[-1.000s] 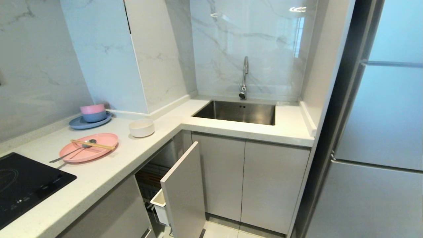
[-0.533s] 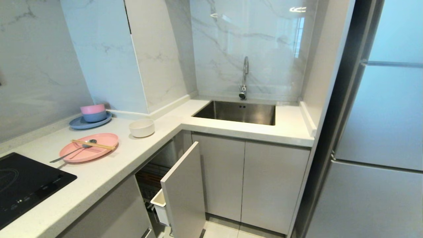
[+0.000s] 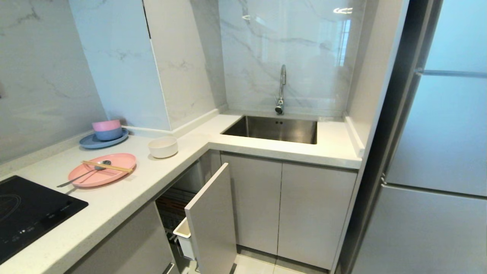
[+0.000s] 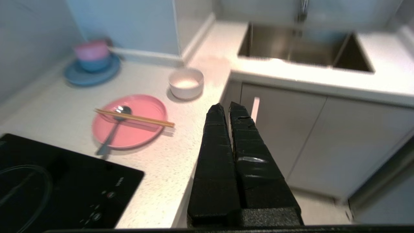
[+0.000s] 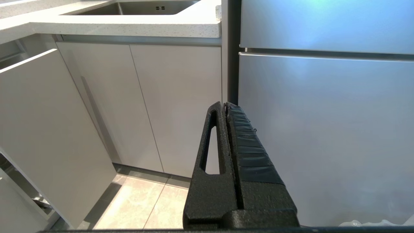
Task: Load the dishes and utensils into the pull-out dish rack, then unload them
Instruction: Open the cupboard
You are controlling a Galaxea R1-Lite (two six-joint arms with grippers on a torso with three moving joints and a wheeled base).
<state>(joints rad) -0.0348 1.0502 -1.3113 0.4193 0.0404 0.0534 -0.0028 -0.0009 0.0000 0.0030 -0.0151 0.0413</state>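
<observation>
Left wrist view shows the left gripper [image 4: 225, 108] pressed shut, empty, above the counter edge [image 4: 194, 152]; right gripper [image 5: 225, 106] likewise (parked low by the fridge [image 5: 323, 129]). Part the jaws before descending on the chopsticks [image 4: 134, 117] across the pink plate [image 4: 129, 124]. Rack front panel [image 3: 211, 217] stands pulled out below.

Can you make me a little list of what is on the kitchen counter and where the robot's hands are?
pink plate: flat on the counter, beside the black cooktop
chopsticks: lying across the pink plate
spoon: bowl end on the pink plate, handle poking over its rim
white bowl: upright on the counter, apart from the plate
dish rack: pulled out partway, nothing loaded that I can see
left gripper: shut, empty, above the counter edge
right gripper: shut, empty, down low facing the fridge
</observation>
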